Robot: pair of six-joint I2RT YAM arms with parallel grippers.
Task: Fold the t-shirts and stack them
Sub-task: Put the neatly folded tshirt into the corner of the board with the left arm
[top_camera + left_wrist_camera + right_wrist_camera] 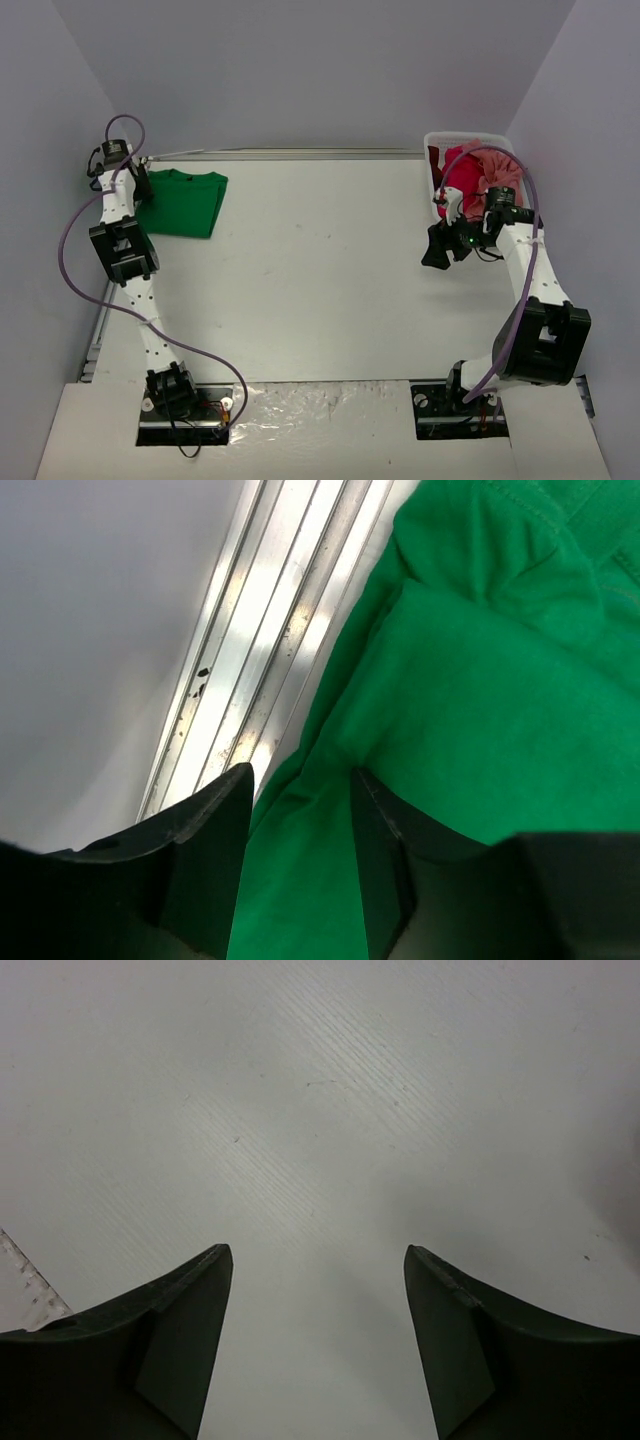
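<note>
A bright green t-shirt (185, 203) lies folded flat at the far left of the table. My left gripper (143, 185) is down at its left edge. In the left wrist view the green t-shirt (480, 680) fills the right side, and a ridge of it runs between the parted fingers of the left gripper (300, 770). The jaws stand partly open, not pinched. A crimson red t-shirt (462, 180) and a salmon pink t-shirt (495, 165) are bunched in the basket. My right gripper (437, 255) hangs open and empty over bare table just in front of the basket; the right wrist view shows the right gripper (318, 1250) wide open.
The white slatted basket (465, 137) stands at the far right against the wall. A metal rail (250, 650) runs along the table's left edge beside the green shirt. Grey walls close in the left, back and right sides.
</note>
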